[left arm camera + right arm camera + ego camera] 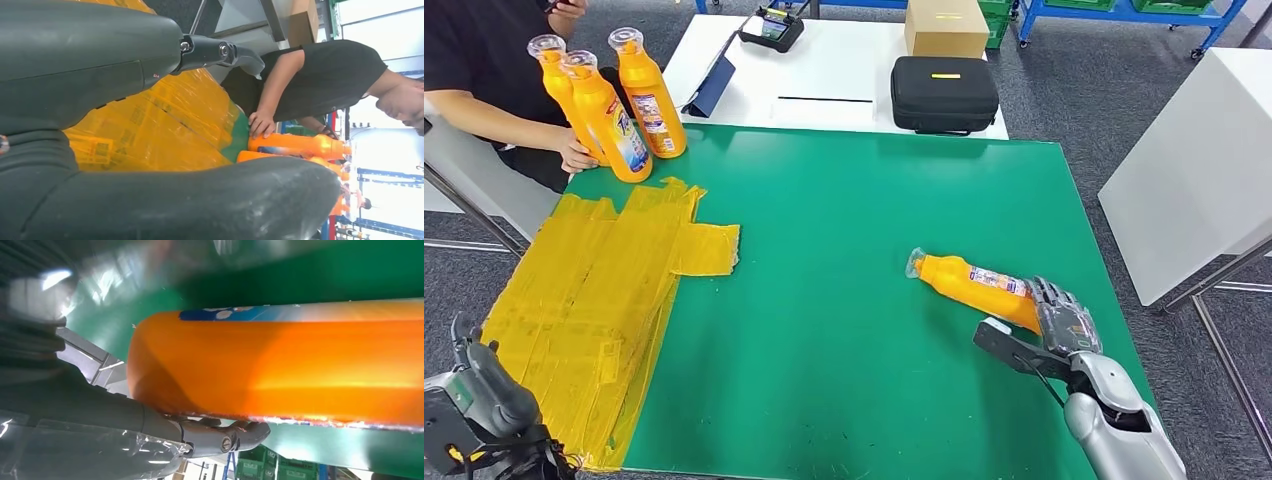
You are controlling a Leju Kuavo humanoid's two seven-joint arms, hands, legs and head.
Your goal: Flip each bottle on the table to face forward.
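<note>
An orange bottle [972, 285] lies on its side on the green table [844, 250], cap toward the left, label up. My right hand [1064, 320] is at its base end, fingers draped over the bottle and the wrist camera's mount sticking out along its near side. The right wrist view has the orange bottle [280, 365] tight against the hand, one finger [235, 436] curled at its edge. Three more orange bottles [614, 110] stand upright at the table's far left corner. My left hand [474, 400] hangs by the near left corner holding nothing, its fingers [220, 50] apart.
A person in black sits at the far left, a hand [576, 152] resting against the standing bottles. Yellow plastic sheets [594, 290] cover the table's left part. Behind on a white table stand a black case [944, 93] and a cardboard box [944, 27].
</note>
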